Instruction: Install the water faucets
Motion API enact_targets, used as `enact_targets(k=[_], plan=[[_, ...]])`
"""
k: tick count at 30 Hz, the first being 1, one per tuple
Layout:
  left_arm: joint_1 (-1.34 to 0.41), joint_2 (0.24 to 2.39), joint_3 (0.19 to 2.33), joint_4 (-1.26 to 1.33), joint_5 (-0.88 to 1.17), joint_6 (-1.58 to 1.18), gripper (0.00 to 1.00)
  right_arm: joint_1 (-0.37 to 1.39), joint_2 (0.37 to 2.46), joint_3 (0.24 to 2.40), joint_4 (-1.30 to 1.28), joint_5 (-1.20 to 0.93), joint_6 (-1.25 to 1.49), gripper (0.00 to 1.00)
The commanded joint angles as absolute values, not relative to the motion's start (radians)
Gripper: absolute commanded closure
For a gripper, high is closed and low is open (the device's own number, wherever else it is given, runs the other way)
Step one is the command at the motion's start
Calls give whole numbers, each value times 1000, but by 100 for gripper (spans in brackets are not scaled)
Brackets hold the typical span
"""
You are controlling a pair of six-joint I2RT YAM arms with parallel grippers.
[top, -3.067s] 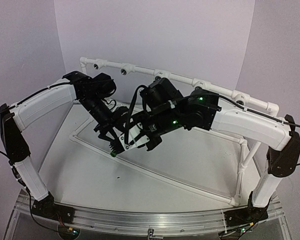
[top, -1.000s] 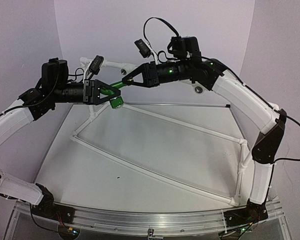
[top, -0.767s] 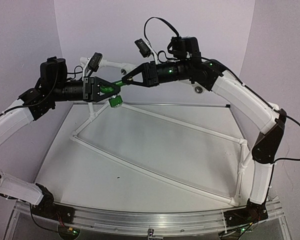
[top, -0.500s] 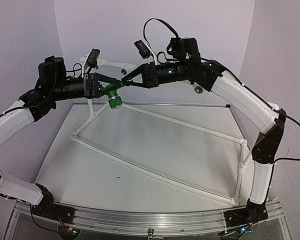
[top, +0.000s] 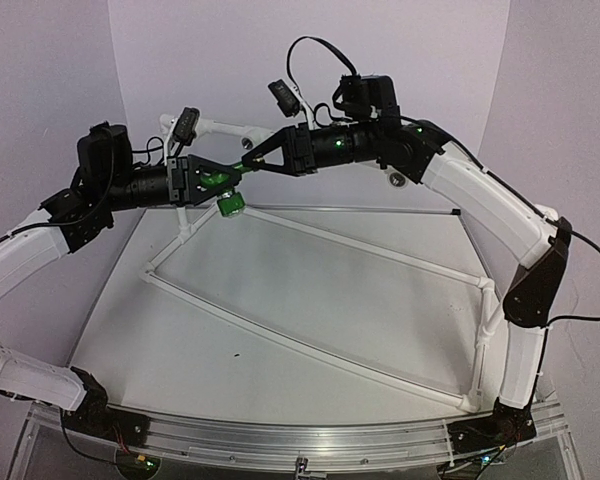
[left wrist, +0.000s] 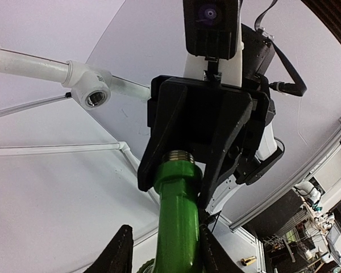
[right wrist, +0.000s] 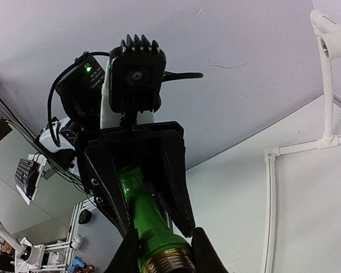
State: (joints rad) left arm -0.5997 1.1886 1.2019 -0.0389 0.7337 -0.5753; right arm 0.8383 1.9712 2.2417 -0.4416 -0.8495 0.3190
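Note:
A green water faucet (top: 218, 181) with a silver threaded end hangs in mid-air between both grippers above the far left of the table. Its round green knob (top: 230, 205) points down. My right gripper (right wrist: 165, 253) is shut on the green collar just behind the thread (right wrist: 167, 264). My left gripper (left wrist: 165, 256) is open around the faucet body (left wrist: 179, 222): one finger touches it and the other finger (left wrist: 122, 253) stands apart. In the top view the left gripper (top: 230, 176) and the right gripper (top: 248, 166) meet tip to tip.
A white pipe frame (top: 310, 230) lies across the table, with an upright post at the right (top: 485, 330). A raised white pipe at the back carries tee fittings with dark sockets (top: 248, 133), also in the left wrist view (left wrist: 94, 94). Walls close behind.

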Motion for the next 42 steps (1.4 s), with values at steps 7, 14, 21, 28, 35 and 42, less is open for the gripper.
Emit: enact_targets(k=[7, 14, 21, 28, 35, 42], plan=[[-601, 1162, 1176, 77, 662, -600, 88, 839, 1965, 2243, -345, -869, 343, 100], [-587, 1132, 1178, -5, 483, -694, 100, 810, 1922, 2230, -362, -771, 245, 29], [-463, 1160, 1221, -63, 496, -846, 100, 778, 1836, 2251, -512, -459, -124, 9], [-325, 1170, 1234, -21, 596, -934, 100, 778, 1814, 2368, -745, -155, -459, 4], [-180, 1161, 1249, -48, 671, -960, 100, 779, 1853, 2431, -998, -40, -561, 7], [-77, 1211, 1223, 87, 782, -1071, 100, 779, 1901, 2439, -1108, 75, -609, 12]])
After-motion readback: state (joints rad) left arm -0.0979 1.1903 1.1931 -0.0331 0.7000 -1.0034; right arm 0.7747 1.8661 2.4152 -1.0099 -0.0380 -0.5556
